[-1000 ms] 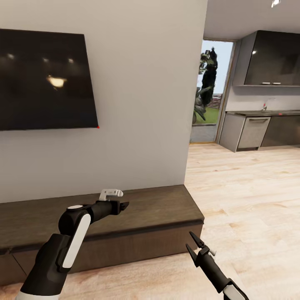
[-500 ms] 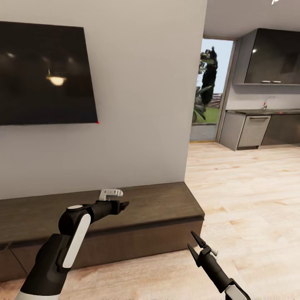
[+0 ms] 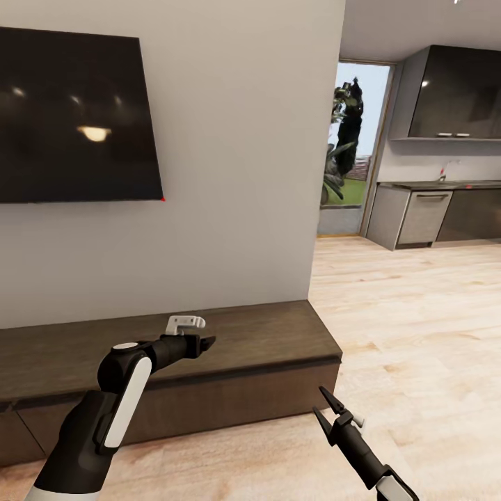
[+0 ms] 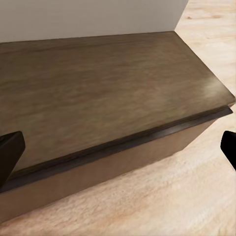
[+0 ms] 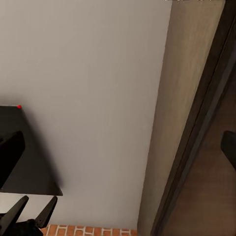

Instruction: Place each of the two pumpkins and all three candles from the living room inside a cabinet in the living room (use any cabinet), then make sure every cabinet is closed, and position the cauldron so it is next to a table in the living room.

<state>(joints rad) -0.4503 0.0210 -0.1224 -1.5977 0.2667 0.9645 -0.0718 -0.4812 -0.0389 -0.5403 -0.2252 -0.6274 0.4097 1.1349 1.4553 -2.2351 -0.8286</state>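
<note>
The long, low, dark brown cabinet (image 3: 243, 341) runs along the foot of the grey wall, and its visible fronts sit flush. My left gripper (image 3: 207, 342) hovers over the cabinet's top near the right end. It is open, with nothing between its fingers (image 4: 10, 153), and the wood top (image 4: 113, 93) lies beneath them. My right gripper (image 3: 320, 406) hangs low over the floor just off the cabinet's right end, open and empty. In the right wrist view its fingers (image 5: 10, 153) frame the wall and the cabinet's edge (image 5: 196, 123). The pumpkins, candles, cauldron and table are out of view.
A black TV (image 3: 76, 118) hangs on the wall above the cabinet. The wall ends at a corner (image 3: 327, 209). Past it, light wood floor (image 3: 417, 334) stretches to a kitchen with grey counters (image 3: 424, 219) and a glass door (image 3: 348, 153).
The whole picture has slid upward a little, so the camera has moved. Both arms hold the same pose and both grippers remain open.
</note>
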